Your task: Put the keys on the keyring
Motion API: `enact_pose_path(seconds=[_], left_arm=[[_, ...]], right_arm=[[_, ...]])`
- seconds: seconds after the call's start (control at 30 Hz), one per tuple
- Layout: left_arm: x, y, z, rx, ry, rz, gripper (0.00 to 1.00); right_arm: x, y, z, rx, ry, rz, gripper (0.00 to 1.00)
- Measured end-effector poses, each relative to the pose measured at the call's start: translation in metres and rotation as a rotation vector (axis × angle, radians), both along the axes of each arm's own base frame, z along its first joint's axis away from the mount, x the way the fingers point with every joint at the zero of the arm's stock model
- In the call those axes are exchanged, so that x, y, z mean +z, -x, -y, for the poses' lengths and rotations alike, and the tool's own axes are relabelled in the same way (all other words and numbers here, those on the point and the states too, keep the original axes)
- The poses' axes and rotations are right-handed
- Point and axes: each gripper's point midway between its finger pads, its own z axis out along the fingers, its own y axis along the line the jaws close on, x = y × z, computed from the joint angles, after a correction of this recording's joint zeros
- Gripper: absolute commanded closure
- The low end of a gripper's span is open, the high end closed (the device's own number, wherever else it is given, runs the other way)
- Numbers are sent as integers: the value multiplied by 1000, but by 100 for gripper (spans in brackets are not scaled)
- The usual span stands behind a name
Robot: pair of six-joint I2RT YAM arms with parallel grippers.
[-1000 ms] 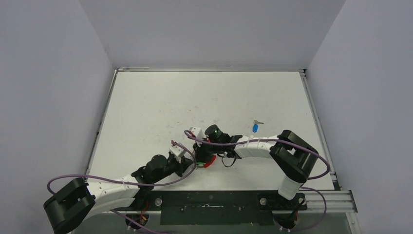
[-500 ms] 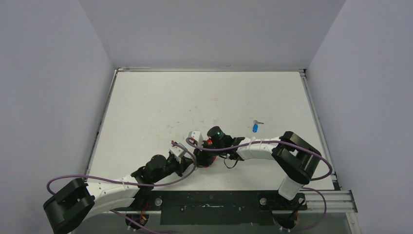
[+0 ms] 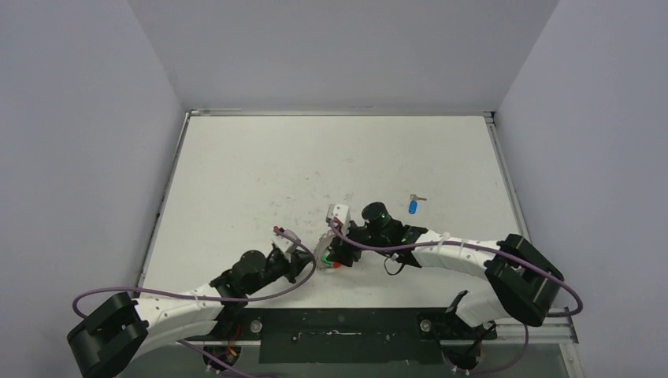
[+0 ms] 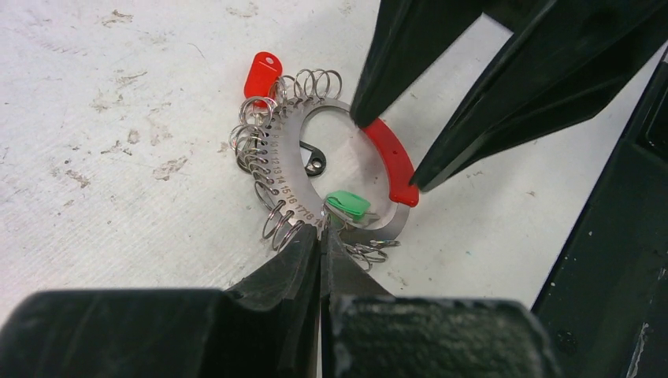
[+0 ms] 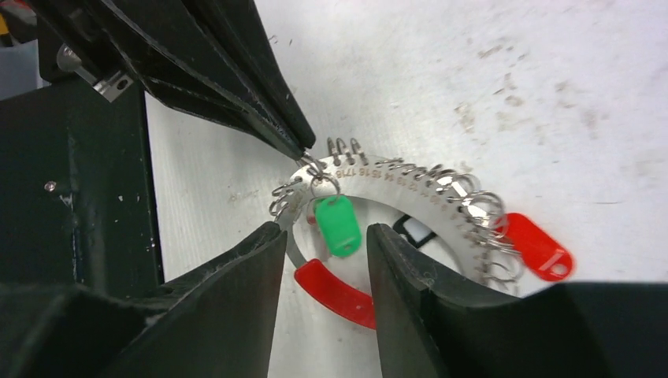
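Pinching keyring (image 4: 287, 157) wire loop, left jaws shut; right jaws half-open astride red arc (image 4: 387, 153). Ring judged light, stiff, slippery: hold flat edge.

- White table (image 3: 236, 173): flat, matt, marked all over with grey scuffs and small stains; black strip and metal rail along the near edge.
- Keyring (image 4: 287, 183), near the middle, toward the near edge: flat numbered metal band lined with small wire loops, closed on one side by a red curved piece (image 4: 391, 160); lying on the scuffed surface.
- Green key (image 4: 347, 205): hung from one loop, head inside the ring; blade not visible.
- Red tag (image 4: 262, 73): on another loop, lying outside the ring on the table.
- Small black hook (image 4: 313, 162): inside the ring.
- Blue key (image 3: 413, 206): alone, well apart from the keyring, farther back and to the right, blade pointing right and away.
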Motion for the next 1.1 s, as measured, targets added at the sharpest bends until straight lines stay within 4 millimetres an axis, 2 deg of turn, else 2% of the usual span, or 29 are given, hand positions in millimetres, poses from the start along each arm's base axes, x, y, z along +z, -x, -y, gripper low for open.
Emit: enact_pose_path(seconds=[0.03, 0.17, 0.3, 0.33, 0.37, 0.53, 0.63, 0.73, 0.87, 1.0, 1.1], left_arm=[[0, 0, 0, 0, 1, 1, 100], [1, 0, 0, 0, 2, 2, 100], [1, 0, 0, 0, 2, 2, 100], [1, 0, 0, 0, 2, 2, 100], [1, 0, 0, 0, 2, 2, 96], [1, 0, 0, -2, -1, 8, 57], [1, 0, 0, 0, 0, 4, 43], [-4, 0, -3, 14, -13, -18, 37], [-14, -2, -9, 50, -38, -71, 35], [-15, -13, -14, 119, -38, -139, 36], [-14, -23, -16, 169, -26, -184, 41]], right_arm=[[7, -3, 2, -14, -15, 21, 49], [33, -15, 13, -88, -66, 105, 22], [49, -27, 31, -187, -93, 183, 2], [51, -31, 36, -217, -97, 199, 0], [52, -35, 42, -253, -97, 210, 0], [53, -56, 72, -457, -97, 224, 0], [50, -71, 89, -586, -101, 192, 0], [48, -84, 104, -708, -107, 147, 0], [36, -94, 119, -819, -84, 69, 0], [11, -96, 120, -850, 10, -27, 0], [-4, -91, 116, -839, 54, -90, 1]])
